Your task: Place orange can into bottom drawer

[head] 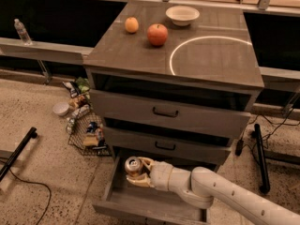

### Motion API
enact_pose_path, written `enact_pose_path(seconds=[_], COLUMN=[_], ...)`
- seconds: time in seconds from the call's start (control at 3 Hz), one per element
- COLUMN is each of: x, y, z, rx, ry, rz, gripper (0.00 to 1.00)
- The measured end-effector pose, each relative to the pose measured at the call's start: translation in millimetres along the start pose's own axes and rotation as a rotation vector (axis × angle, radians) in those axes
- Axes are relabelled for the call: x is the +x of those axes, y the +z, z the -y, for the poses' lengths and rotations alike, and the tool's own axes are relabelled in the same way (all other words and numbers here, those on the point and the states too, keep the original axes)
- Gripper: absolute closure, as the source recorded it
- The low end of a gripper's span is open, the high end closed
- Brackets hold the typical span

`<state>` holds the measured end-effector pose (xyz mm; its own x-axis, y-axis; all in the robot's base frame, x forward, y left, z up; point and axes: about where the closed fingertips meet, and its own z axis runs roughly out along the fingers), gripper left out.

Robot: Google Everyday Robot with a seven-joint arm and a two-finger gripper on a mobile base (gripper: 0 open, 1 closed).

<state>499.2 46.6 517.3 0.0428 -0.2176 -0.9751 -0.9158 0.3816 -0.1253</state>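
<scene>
The end effector (pixel 137 172) apparently pinches the orange can (pixel 132 165) over the open bottom drawer (pixel 140 205).

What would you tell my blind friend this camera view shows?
The robot's gripper, jaws shut on the orange can, holds it above the open bottom drawer of a grey cabinet. An orange fruit, a red apple and a bowl sit on top.

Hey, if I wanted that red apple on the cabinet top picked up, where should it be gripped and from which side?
Grip the red apple across its widest middle, probably coming straight down: it is round and stands free of the orange fruit and bowl. The gripper is busy, shut on the orange can over the bottom drawer.
</scene>
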Motion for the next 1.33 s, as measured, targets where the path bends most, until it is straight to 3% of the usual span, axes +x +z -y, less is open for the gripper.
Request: enact_pose_path(seconds=[0.33,0.67,1.0,1.33], x=[77,142,200,256], y=[6,9,13,16], z=[0,11,21,28], rx=[-0.061,-0.060,-0.053,-0.050], ry=[-0.054,-0.073,-0.071,-0.018], rz=[-0.041,-0.071,-0.105,-0.126], gripper=[1.00,1.00,1.00,1.00])
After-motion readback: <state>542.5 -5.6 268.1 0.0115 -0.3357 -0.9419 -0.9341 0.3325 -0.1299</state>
